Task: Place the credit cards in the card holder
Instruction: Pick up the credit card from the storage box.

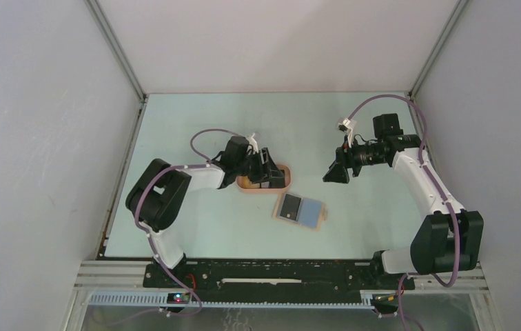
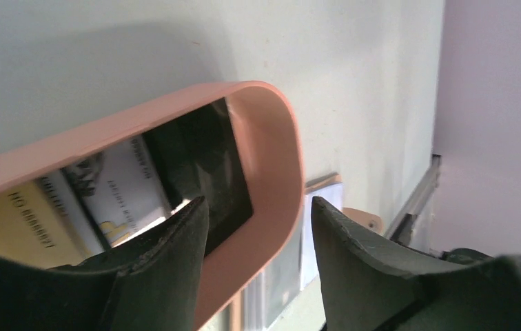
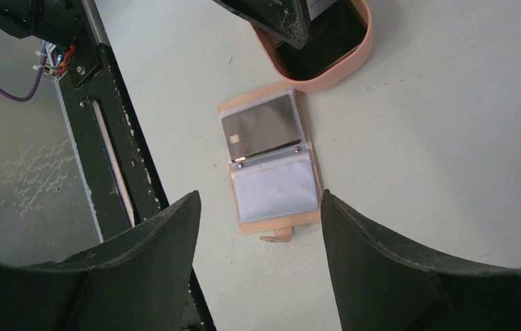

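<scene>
Holding credit cards (image 2: pixel 116 196), pink tray (image 2: pixel 271 158) sits near the open card holder (image 3: pixel 271 222).

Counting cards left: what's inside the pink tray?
The tray holds a black card, a white printed card and a yellow card, overlapping. A finger of the left tool covers part; anything beneath them is hidden.

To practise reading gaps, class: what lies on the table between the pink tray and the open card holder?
Nothing: a corner of the card holder touches the tray, clearest in the right wrist view.
</scene>
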`<state>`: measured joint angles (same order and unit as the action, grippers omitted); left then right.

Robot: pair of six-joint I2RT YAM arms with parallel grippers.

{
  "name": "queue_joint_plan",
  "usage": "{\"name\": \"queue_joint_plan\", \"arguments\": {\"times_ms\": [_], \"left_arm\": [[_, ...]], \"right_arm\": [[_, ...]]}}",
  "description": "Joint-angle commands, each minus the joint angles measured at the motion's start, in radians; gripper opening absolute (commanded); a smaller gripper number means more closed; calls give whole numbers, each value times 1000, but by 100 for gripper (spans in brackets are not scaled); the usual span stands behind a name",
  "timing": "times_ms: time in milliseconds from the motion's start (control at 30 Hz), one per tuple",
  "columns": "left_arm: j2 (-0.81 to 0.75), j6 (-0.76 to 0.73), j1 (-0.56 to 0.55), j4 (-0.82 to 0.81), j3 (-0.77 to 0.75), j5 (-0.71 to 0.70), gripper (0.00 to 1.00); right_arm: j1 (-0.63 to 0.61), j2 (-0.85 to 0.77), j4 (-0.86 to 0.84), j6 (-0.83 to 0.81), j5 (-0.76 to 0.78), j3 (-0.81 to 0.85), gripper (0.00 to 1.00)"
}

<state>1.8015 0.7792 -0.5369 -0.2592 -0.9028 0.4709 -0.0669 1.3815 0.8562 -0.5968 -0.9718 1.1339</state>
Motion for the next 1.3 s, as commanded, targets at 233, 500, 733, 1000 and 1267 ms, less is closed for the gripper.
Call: {"name": "queue_joint_plan", "arguments": {"times_ms": [233, 500, 733, 1000, 1267], "left_arm": [[-221, -264, 18, 171, 36, -271, 62], [-525, -412, 18, 166, 182, -465, 63], [-684, -391, 42, 153, 314, -586, 78], [-714, -252, 103, -18, 489, -534, 70], [-611, -234, 115, -97, 469, -479, 57]], "right_arm": [[-4, -4, 20, 0, -69, 1, 73], [-187, 53, -202, 266, -36, 2, 68], [-386, 168, -532, 662, 130, 30, 69], [-501, 408, -680, 1017, 402, 172, 68], [-555, 534, -741, 1191, 565, 211, 66]]}}
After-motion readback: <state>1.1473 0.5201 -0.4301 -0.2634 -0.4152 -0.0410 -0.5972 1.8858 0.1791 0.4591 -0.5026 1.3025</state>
